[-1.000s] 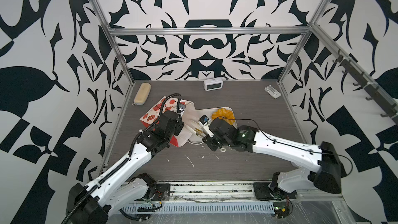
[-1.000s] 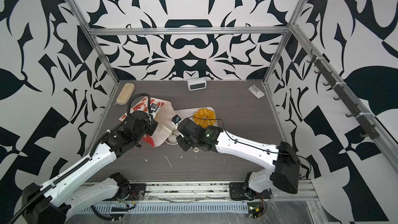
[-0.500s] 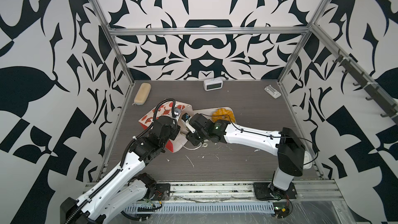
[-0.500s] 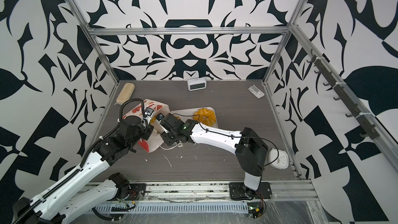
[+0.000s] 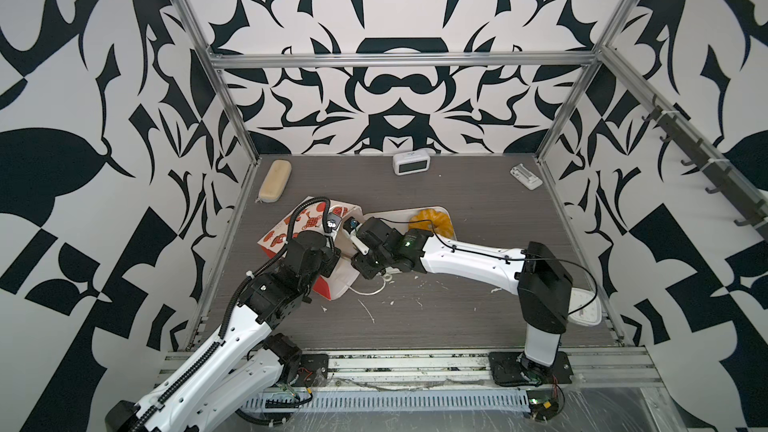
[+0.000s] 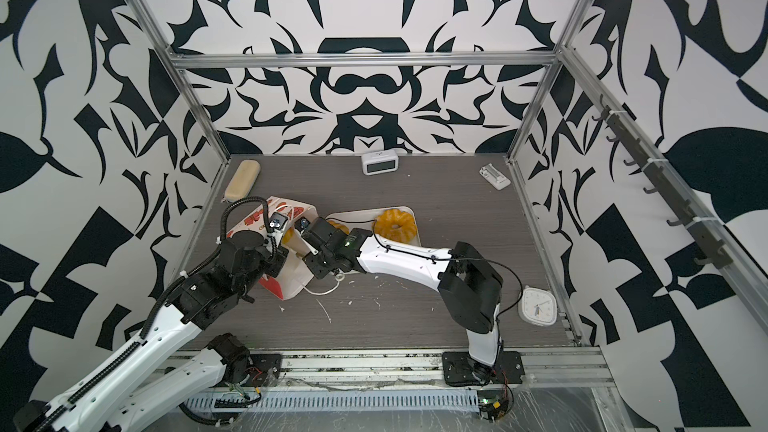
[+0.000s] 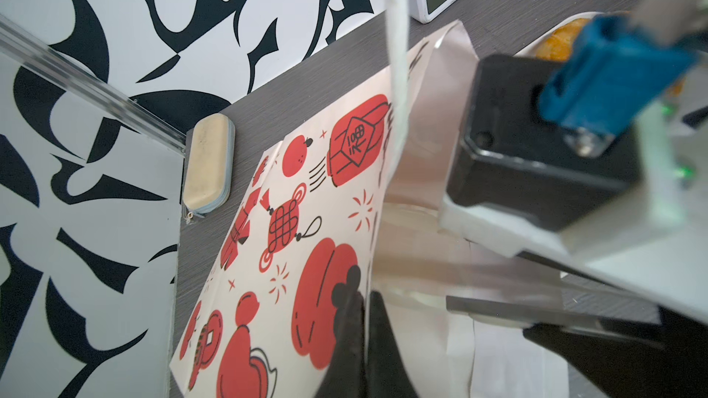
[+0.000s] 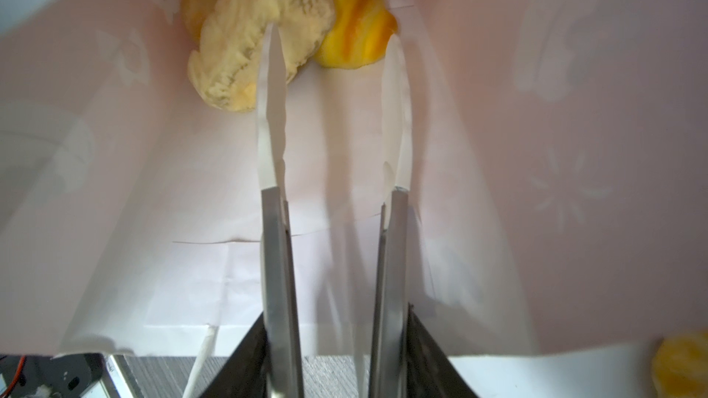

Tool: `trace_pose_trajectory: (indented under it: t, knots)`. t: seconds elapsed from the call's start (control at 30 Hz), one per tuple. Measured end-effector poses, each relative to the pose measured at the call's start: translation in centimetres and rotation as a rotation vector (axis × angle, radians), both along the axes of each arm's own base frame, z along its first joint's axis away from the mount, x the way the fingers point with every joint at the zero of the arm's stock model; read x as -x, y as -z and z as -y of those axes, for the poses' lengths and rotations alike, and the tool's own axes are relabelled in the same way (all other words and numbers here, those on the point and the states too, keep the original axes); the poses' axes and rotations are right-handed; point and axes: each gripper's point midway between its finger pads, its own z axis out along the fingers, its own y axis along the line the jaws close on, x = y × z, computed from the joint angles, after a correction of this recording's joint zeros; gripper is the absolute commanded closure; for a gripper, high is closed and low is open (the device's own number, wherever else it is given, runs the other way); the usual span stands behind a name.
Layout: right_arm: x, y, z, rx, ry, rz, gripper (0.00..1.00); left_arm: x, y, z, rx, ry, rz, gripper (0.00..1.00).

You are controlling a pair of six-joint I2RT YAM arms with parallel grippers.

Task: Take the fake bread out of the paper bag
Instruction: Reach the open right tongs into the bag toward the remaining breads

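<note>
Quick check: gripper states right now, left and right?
Left gripper: closed, pinching the paper bag at its edge.
Right gripper: open, empty, inside the bag near the fake bread.

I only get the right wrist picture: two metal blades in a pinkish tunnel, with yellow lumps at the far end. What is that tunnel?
Observer: A paper bag, red prints outside, lying on its side on the table.
Operator: What keeps it open?
Observer: The left arm's jaws pinch its rim.
Operator: Anything taken out yet?
Observer: Yes, a large ring lies on a white tray beside the bag.
</note>
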Motion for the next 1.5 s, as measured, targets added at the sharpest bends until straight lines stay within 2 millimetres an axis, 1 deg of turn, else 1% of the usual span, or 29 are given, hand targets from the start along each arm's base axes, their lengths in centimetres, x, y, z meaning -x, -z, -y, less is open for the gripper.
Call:
trace_pose_trajectory:
  t: [0.23, 0.47, 0.8, 0.9, 1.0, 1.07, 1.23, 1.33, 1.43, 1.5]
  knots:
    - [0.2, -0.3, -0.8, -0.036, -0.024, 0.014, 0.47, 0.0, 0.0, 0.0, 0.001, 0.000, 0.000, 1.00]
    - [1.3, 0.3, -1.2, -0.058, -0.072, 0.003, 0.47, 0.0, 0.0, 0.1, 0.002, 0.003, -0.001, 1.00]
    - [1.2, -0.4, -2.4, -0.090, -0.095, 0.011, 0.47, 0.1, 0.2, 0.5, 0.011, 0.022, -0.011, 1.00]
    - [1.0, 0.0, -3.1, -0.093, -0.100, 0.006, 0.48, 0.2, 0.2, 0.6, 0.015, 0.028, -0.014, 1.00]
    - [0.8, 0.8, -3.7, -0.087, -0.102, -0.005, 0.49, 0.1, 0.2, 0.5, 0.014, 0.024, -0.016, 1.00]
    - [0.6, 1.3, -4.0, -0.083, -0.100, -0.011, 0.51, 0.1, 0.3, 0.4, 0.013, 0.020, -0.018, 1.00]
    - [0.5, 2.5, -4.5, -0.069, -0.101, -0.030, 0.60, 0.1, 0.6, 0.1, 0.007, 0.010, -0.020, 1.00]
    - [0.6, 2.7, -4.5, -0.062, -0.099, -0.034, 0.65, 0.2, 0.8, 0.0, 0.005, 0.008, -0.021, 1.00]
    - [0.5, 2.7, -4.4, -0.061, -0.096, -0.031, 0.72, 0.3, 0.6, -0.1, 0.010, 0.008, -0.014, 1.00]
    - [0.4, 2.6, -4.3, -0.059, -0.092, -0.025, 0.75, 0.3, 0.4, -0.1, 0.014, 0.007, -0.007, 1.00]
